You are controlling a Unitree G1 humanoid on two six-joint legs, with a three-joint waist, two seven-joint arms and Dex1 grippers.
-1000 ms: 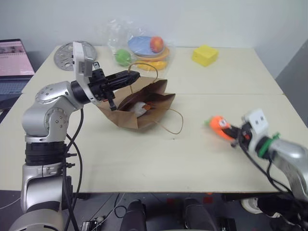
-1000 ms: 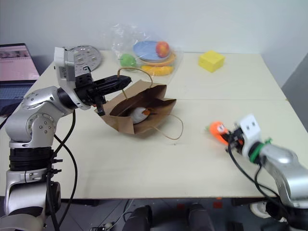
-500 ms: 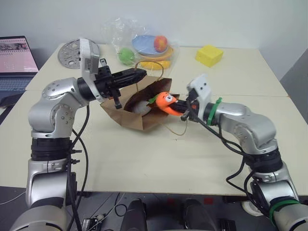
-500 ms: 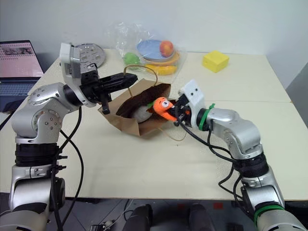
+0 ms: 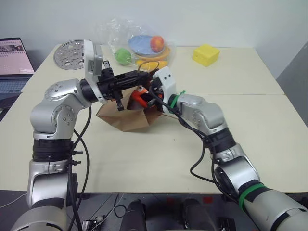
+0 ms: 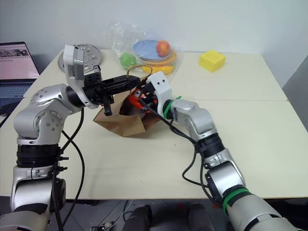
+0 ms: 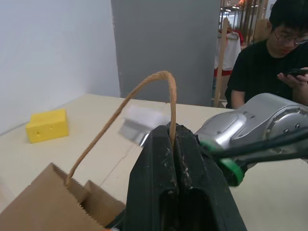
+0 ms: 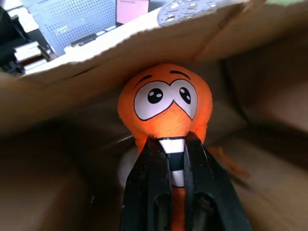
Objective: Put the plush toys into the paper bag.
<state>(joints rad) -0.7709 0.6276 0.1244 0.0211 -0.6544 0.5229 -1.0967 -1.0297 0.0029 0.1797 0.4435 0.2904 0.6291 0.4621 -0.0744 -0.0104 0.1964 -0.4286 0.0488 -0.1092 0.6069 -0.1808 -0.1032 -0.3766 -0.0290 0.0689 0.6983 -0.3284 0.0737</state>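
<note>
- Holding the paper bag [image 5: 126,118] open is the left gripper [image 7: 173,144]: its fingers are pinched tight on one cord handle [image 7: 144,89], lifting that side so the mouth gapes toward the right arm
- The bag lies tipped on the table [image 5: 269,120], mouth facing up and to the robot's right, which gives a slanted way in rather than a straight drop
- The right gripper [image 8: 176,159] is clamped on the carrot toy [image 8: 166,103] and has it pushed through the bag's mouth; brown paper walls surround the toy in the right wrist view
- The carrot's long axis runs along the gripper's fingers, face end leading deeper into the bag, the gripped end toward the wrist; its green top cannot be seen
- From the head views an orange patch shows just inside the bag's rim
- A pale shape beneath the carrot inside the bag may be the white toy, though I cannot tell for sure
- Well behind the bag sit the wrapped fruit [image 5: 144,45] and the yellow block [image 5: 205,54], neither part of the job
- My judgement: letting go comes next, while the handle is kept lifted
</note>
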